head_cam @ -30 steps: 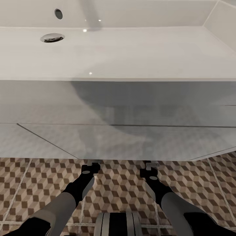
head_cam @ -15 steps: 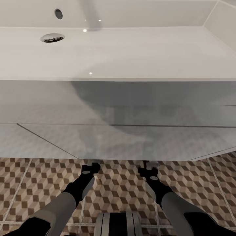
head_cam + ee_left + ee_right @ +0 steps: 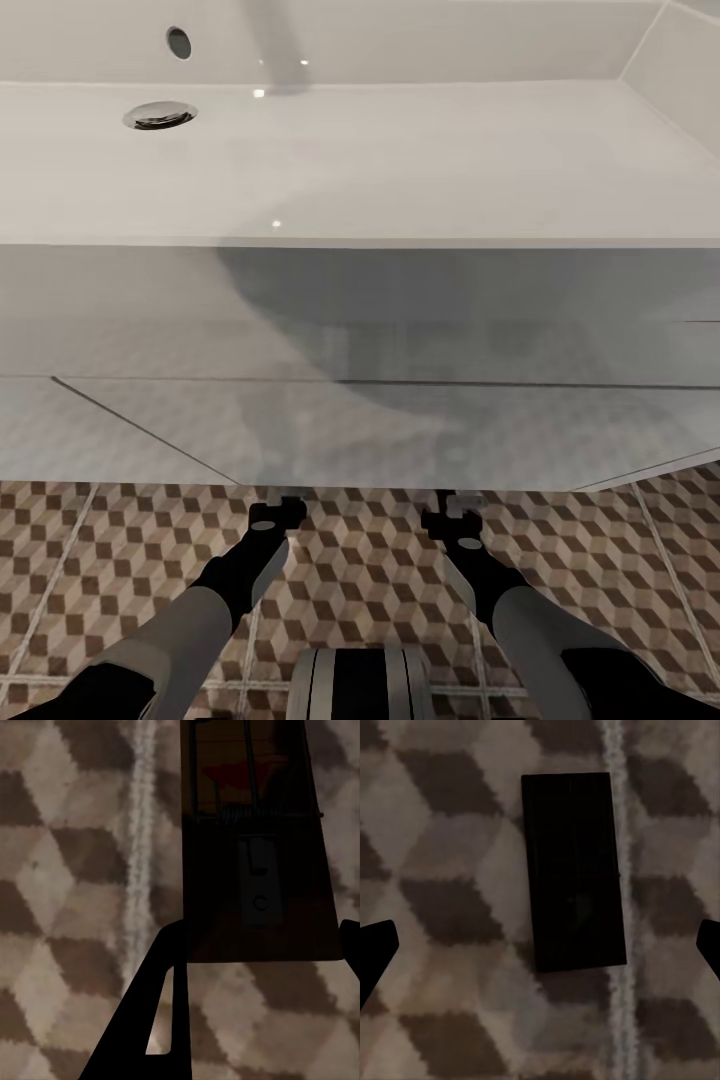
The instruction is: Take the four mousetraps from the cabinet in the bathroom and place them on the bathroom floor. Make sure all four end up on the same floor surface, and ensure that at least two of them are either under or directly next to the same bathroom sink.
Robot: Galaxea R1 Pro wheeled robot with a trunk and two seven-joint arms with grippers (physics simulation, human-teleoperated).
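A dark mousetrap lay flat on the bathroom floor (image 3: 360,560) beneath the spread-fingered right end effector; the left (image 3: 255,945) one still held another.

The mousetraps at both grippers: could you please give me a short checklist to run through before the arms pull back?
1. Right gripper open, its fingertips wide apart: ok.
2. Right-side mousetrap lies flat on the bathroom floor, clear of both fingertips: ok.
3. Left gripper released: not yet; its fingers sit at the trap's near corners.
4. Left-side mousetrap flat on the tiles: not yet, it is held above them.
5. Both grippers tucked under the sink, by the head view: ok.
6. Two remaining traps placed: cannot tell.
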